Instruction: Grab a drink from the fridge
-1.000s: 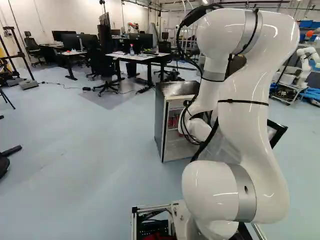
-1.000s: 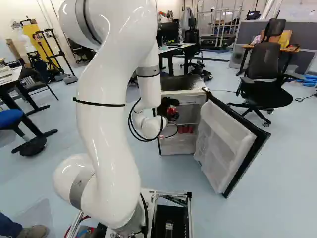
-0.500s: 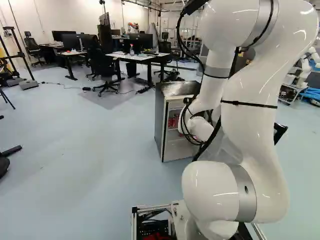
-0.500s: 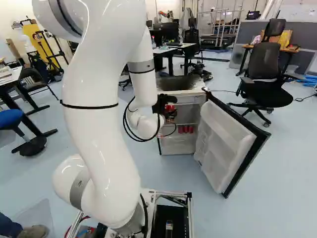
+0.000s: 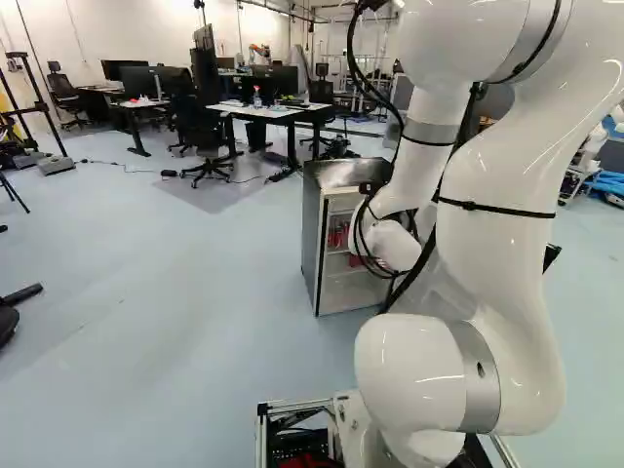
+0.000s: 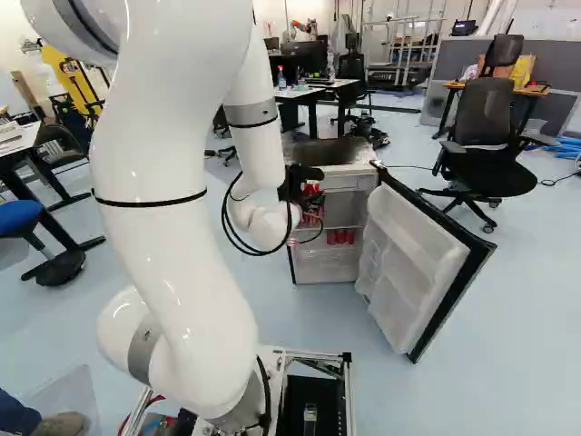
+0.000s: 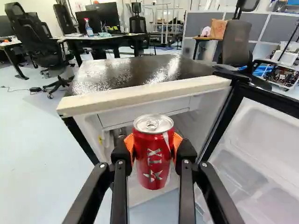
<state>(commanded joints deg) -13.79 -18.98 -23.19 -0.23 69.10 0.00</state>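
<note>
In the right base view my gripper (image 6: 302, 179) is at the upper left of the open fridge (image 6: 338, 268), partly hidden by the wrist. The wrist view shows the gripper (image 7: 153, 148) shut on a red drink can (image 7: 153, 161), with an orange pad against each side. The can is upright, its silver lid up, in front of the fridge opening and just below the level of its pale top edge (image 7: 149, 95). Red cans (image 6: 340, 237) stand on a fridge shelf in the right base view.
The fridge door (image 6: 422, 263) stands swung out on the right. An office chair (image 6: 486, 145) is beyond it. Desks (image 5: 268, 112) with monitors are behind the fridge in the left base view. Another robot (image 5: 597, 146) stands at the far right there.
My arm has shifted, drawing the gripper up and slightly to the left in the right base view, with the can held in it. The base, fridge and door have not moved.
</note>
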